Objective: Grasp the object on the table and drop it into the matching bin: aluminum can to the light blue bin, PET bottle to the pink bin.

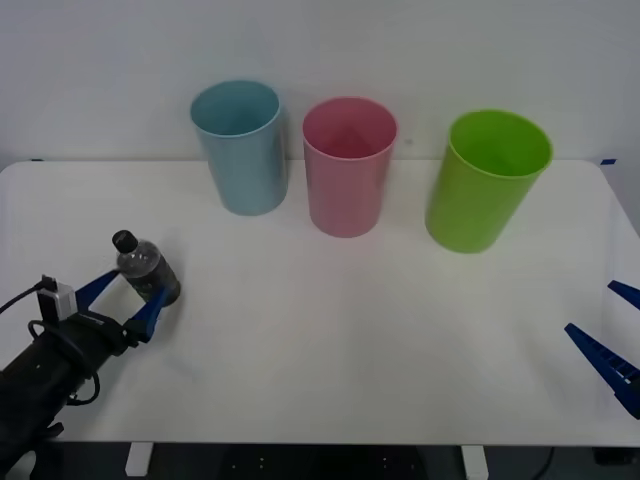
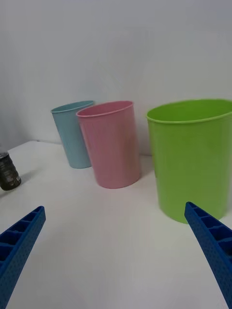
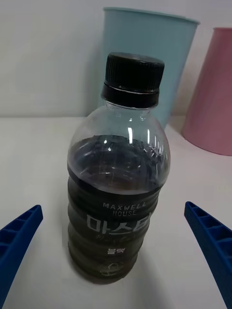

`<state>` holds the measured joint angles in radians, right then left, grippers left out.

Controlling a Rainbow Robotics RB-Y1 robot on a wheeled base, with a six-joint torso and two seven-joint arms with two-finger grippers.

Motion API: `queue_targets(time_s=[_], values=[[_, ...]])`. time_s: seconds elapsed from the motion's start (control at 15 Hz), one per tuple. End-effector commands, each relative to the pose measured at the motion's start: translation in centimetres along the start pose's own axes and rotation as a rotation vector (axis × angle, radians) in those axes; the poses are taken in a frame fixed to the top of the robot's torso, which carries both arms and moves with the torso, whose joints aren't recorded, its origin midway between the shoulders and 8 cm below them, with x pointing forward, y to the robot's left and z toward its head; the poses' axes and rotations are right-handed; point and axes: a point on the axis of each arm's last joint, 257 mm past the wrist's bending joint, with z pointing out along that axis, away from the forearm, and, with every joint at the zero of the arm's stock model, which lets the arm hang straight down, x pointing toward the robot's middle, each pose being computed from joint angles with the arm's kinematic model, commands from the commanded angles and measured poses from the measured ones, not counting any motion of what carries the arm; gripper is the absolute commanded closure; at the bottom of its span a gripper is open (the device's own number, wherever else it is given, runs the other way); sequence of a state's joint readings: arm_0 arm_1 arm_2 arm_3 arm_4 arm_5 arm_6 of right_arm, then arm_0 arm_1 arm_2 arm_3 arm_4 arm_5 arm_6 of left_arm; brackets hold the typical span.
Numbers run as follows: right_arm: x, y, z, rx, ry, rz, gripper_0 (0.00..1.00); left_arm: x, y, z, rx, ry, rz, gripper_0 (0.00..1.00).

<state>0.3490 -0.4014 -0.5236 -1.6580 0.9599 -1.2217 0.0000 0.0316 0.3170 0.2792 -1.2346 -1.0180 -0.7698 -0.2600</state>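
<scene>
White table (image 1: 330, 340) bears upright PET bottle (image 1: 146, 268) between open left hand (image 1: 124, 302) fingers

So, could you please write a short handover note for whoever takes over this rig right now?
Left gripper: open, fingers either side of the PET bottle, not yet closed on it.
Right gripper: open, idle at the table's right edge.
The bottle stands upright at front left. At the back: light blue bin, pink bin, green bin.
Done: approach.
Left: grasp, lift, drop into the pink bin.
</scene>
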Motion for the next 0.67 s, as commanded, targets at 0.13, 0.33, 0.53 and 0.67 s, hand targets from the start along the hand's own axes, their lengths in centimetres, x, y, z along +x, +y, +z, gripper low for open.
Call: queue_targets(time_s=[0.13, 0.33, 0.53, 0.67], values=[[0.0, 0.0, 0.0, 0.0, 0.0, 0.0, 0.0, 0.3, 0.4, 2.0, 0.0, 0.005, 0.001, 0.0], [0.0, 0.0, 0.0, 0.0, 0.0, 0.0, 0.0, 0.0, 0.3, 3.4, 0.007, -0.001, 0.003, 0.0], [0.0, 0.0, 0.0, 0.0, 0.0, 0.0, 0.0, 0.0, 0.0, 4.0, 0.008, 0.001, 0.003, 0.0], [0.0, 0.0, 0.0, 0.0, 0.0, 0.0, 0.0, -0.2, -0.2, 4.2, 0.011, -0.004, 0.003, 0.0]])
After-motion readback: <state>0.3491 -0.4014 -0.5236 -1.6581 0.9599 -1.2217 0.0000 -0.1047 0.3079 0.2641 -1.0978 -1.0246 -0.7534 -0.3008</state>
